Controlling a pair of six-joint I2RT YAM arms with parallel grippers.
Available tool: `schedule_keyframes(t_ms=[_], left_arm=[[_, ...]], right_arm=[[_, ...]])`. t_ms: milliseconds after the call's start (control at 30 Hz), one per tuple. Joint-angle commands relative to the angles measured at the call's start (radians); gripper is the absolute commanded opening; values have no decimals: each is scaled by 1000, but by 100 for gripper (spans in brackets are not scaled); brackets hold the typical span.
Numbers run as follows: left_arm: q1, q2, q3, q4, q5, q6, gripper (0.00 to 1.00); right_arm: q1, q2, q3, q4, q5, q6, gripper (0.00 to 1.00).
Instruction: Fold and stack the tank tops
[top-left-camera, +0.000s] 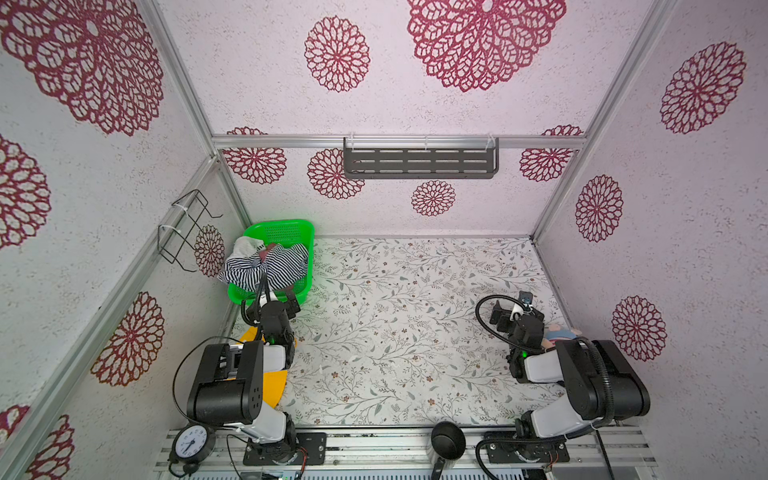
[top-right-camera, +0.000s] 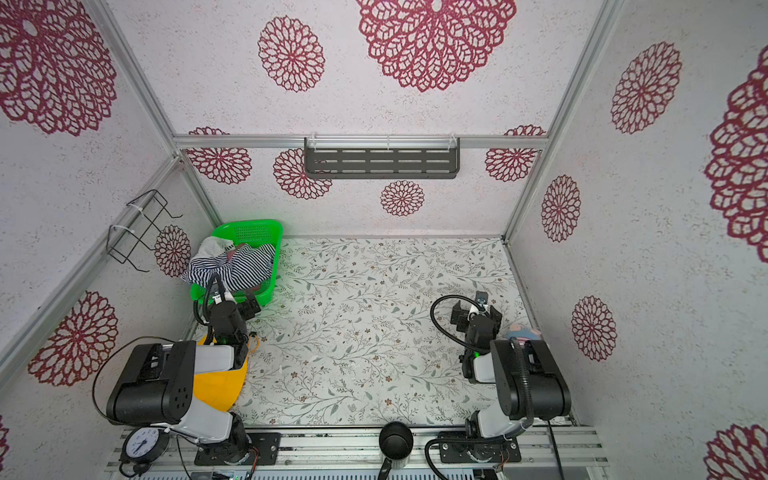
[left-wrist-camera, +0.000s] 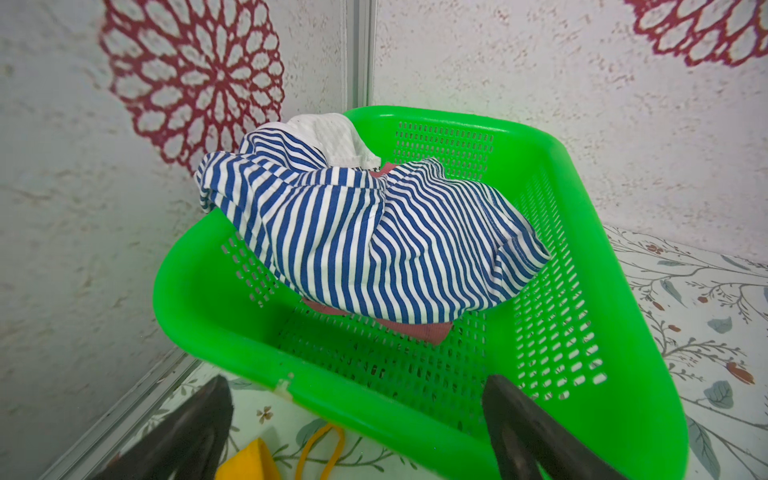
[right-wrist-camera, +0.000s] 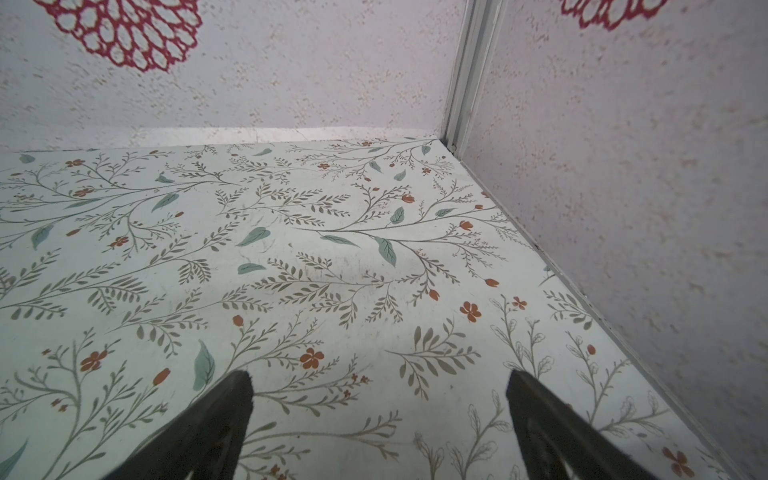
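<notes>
A navy-and-white striped tank top (top-left-camera: 270, 266) (top-right-camera: 237, 266) (left-wrist-camera: 374, 241) lies crumpled in a green basket (top-left-camera: 291, 226) (left-wrist-camera: 623, 291) at the table's back left corner, spilling over its left rim. The rose-red tank top (left-wrist-camera: 419, 328) lies mostly hidden under it. My left gripper (top-left-camera: 274, 299) (top-right-camera: 232, 299) (left-wrist-camera: 357, 386) hovers open at the basket's near rim, apart from the cloth and holding nothing. Over bare table on the right, my right gripper (top-left-camera: 517, 309) (top-right-camera: 476, 311) (right-wrist-camera: 376, 378) stands open and empty.
A white cloth (left-wrist-camera: 332, 133) sits at the basket's back. A yellow hat (top-left-camera: 272, 382) (left-wrist-camera: 245, 461) lies under the left arm. A plush toy (top-left-camera: 561, 332) sits behind the right arm. A clock (top-left-camera: 189, 442) and a black cup (top-left-camera: 448, 440) stand at the front rail.
</notes>
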Motion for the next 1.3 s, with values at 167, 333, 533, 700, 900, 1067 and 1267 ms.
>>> schedule_keyframes(t_ms=[167,333,533,700,900,1067,1267], left_arm=[[-71,-410,249,-716,-82,-92,98],[-68,-280,669,-1248,-8,-112,99],[11,-1,963,-1445,131,-100,99],[107,231,1136,-1463,173,-137,97],[135,417,1225,-1427,98,-163,95],[128,553,1313,-1462,118,-174,71],[117,545,1304,-1459,87,-189,9]], right_arm=[[17,-320,328,-697,-49,86,99],[101,-315,529,-1118,-87,224,99],[203,-339,518,-1249,-197,259,99],[239,-383,475,-1340,-209,262,99],[245,-407,393,-1340,-224,274,99],[245,-391,403,-1353,-210,262,99],[245,-419,404,-1365,-201,272,99]])
